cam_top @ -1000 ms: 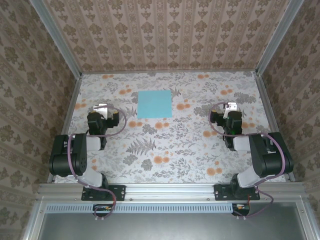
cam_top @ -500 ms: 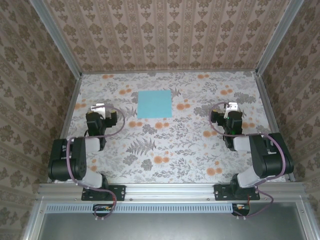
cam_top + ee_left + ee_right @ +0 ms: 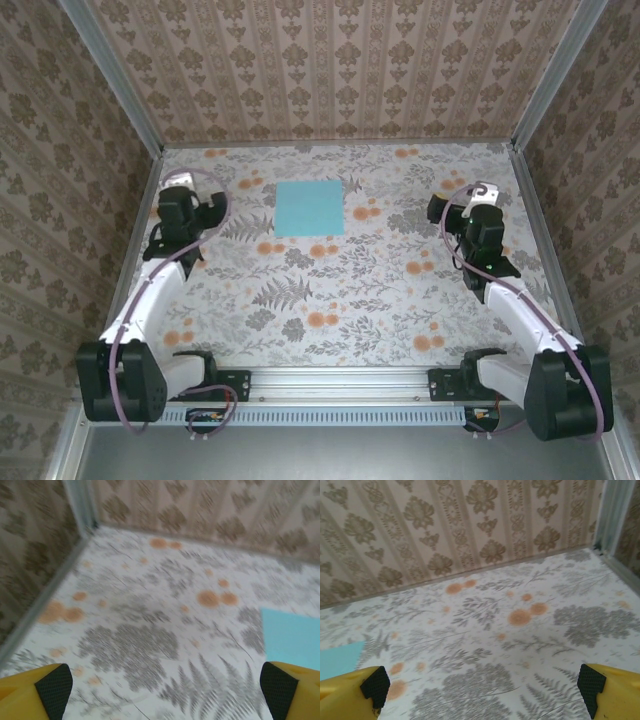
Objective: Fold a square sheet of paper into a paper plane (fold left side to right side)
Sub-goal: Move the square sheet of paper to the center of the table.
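Top external shows you the paper [image 3: 309, 208] flat on the surface [image 3: 330, 290] between your left tool [image 3: 178, 180] and right tool [image 3: 482, 190], both spread wide and empty, likely so either can reach its edges.

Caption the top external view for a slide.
Unfolded light blue paper square on floral table, left arm and right arm flanking it.

Top camera: we look steeply down from above and behind the arm bases, far off, whole table [image 3: 330, 290] framed. Wrist cameras: low, close over it, facing forward past their own jaws. All three share the square sheet of paper [image 3: 309, 208], ahead-right of the left gripper [image 3: 165, 687], ahead-left of the right gripper [image 3: 483, 685].
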You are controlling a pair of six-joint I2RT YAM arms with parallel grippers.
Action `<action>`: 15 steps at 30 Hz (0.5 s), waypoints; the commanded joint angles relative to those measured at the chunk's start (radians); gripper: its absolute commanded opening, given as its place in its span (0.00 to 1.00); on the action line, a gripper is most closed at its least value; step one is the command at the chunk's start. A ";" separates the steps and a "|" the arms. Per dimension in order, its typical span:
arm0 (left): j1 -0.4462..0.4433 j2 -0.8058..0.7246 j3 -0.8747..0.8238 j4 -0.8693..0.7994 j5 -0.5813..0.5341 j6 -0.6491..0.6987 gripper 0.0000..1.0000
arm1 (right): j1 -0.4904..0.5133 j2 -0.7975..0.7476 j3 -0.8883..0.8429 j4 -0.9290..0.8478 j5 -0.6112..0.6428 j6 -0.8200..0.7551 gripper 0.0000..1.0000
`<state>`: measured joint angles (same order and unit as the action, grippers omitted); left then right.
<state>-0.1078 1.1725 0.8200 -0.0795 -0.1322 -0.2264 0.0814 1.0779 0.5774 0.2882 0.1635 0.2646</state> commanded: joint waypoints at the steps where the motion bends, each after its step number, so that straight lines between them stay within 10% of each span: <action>1: -0.070 0.061 0.052 -0.267 0.088 -0.036 0.97 | 0.063 -0.013 0.039 -0.197 -0.035 0.096 1.00; 15: -0.307 0.688 0.580 -0.405 0.287 0.018 0.50 | 0.248 0.069 0.089 -0.249 0.026 0.124 1.00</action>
<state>-0.4019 1.7782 1.3014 -0.4229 0.1028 -0.2291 0.3149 1.1339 0.6350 0.0612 0.1535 0.3676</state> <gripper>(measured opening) 0.512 0.999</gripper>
